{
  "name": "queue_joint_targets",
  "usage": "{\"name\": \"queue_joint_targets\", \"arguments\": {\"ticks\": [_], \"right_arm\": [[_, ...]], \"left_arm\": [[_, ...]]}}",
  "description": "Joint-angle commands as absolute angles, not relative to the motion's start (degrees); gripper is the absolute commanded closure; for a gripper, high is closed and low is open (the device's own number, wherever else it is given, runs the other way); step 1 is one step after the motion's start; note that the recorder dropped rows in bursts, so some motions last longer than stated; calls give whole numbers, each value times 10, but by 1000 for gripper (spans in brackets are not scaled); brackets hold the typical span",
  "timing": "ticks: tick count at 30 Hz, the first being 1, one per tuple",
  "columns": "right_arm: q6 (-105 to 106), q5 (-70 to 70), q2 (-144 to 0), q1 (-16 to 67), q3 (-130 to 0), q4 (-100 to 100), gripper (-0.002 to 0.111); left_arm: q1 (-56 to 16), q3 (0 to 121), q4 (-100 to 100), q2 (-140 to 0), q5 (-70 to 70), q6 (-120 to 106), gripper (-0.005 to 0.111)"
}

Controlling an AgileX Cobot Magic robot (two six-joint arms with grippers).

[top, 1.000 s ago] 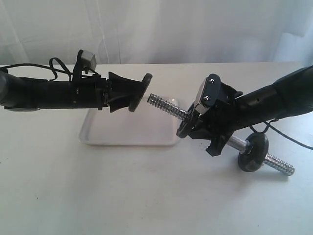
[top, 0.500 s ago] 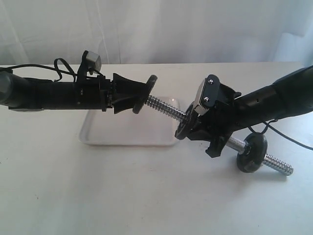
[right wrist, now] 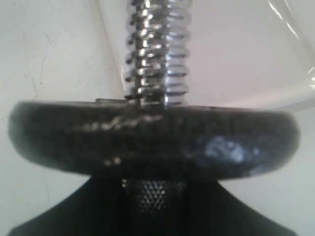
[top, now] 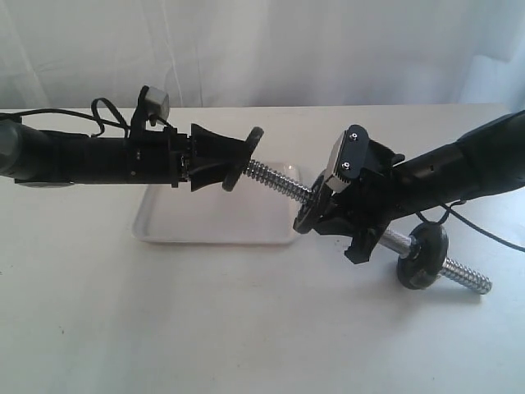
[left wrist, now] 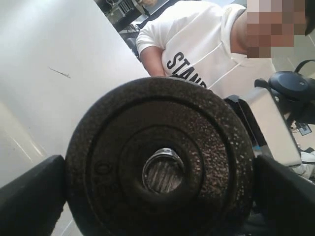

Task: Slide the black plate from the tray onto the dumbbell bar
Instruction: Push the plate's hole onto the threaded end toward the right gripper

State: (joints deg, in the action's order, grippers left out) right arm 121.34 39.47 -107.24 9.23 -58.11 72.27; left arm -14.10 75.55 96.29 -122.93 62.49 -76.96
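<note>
legibly, "stan" on a shirt [left wrist: 197, 44] behind the black plate [left wrist: 118, 123]

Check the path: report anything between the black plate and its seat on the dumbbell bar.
Nothing visible. The black plate, gripped by the left gripper, has the tip of the dumbbell bar in its hole. Only bare thread lies between it and the mounted disc farther along.

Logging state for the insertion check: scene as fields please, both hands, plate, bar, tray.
left hand: shut on the black plate, held on edge
black plate: hole at the threaded tip of the dumbbell bar
right hand: grips the bar's middle, bar tilted
inner disc: by the right hand
outer disc: resting on the table
tray: on the table
</note>
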Motion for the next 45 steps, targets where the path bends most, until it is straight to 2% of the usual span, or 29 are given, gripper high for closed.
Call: {"name": "queue_joint_targets", "arguments": {"ticks": [1,11,37,45], "right_arm": [[1221,436,-1047,91,-593,792,108],[1221,435,-1047,91,-593,791,108],[1221,411,-1047,91,-594,838,108],[1221,420,-1047,91,-599,855,108]], "left_arm": [[-150,760,999,-1214,657,-769,107],[-173,760,999,-1215,678,-767,107],[-150,760,999,-1215,700,-761,107],[-154,725,999,-1214,700,-784,107]]}}
